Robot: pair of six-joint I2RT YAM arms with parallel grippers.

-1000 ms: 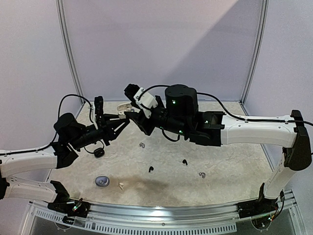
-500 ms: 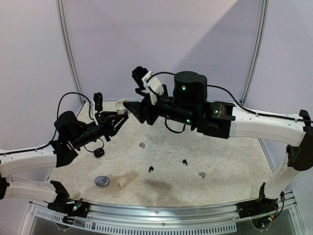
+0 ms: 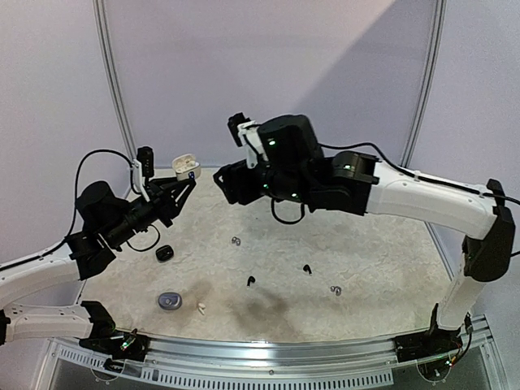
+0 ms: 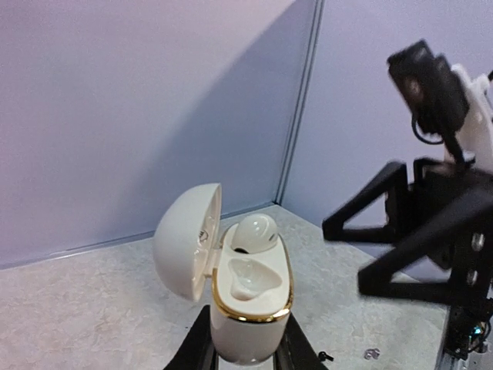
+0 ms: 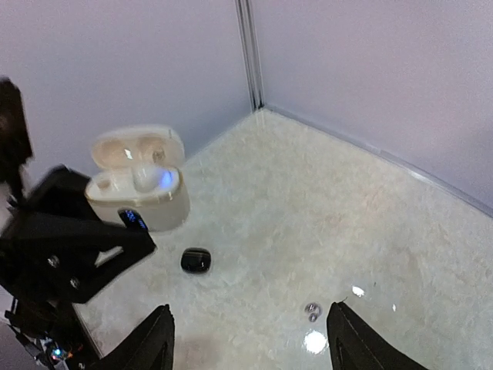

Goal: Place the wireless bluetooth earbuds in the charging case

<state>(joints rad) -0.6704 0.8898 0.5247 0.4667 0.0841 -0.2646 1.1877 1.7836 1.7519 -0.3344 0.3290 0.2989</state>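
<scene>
My left gripper (image 3: 182, 184) is shut on the base of a white charging case (image 3: 185, 166) with a gold rim, held upright in the air at the back left. Its lid (image 4: 187, 237) hangs open. One white earbud (image 4: 255, 231) sits in the far slot, and the near slot (image 4: 248, 277) holds nothing. My right gripper (image 3: 227, 184) hovers just right of the case, open and holding nothing (image 5: 250, 343). On the table lie a white earbud (image 3: 200, 307), two black earbuds (image 3: 251, 281) (image 3: 307, 268) and two silvery ones (image 3: 236, 240) (image 3: 335, 290).
A shut black case (image 3: 165, 253) lies on the table under the left arm, also seen as the black case (image 5: 196, 260) in the right wrist view. A grey-blue case (image 3: 169, 301) sits near the front left. Walls close off the back and sides.
The right gripper opened beside the white case. The left arm lifted the case higher and to the left.
</scene>
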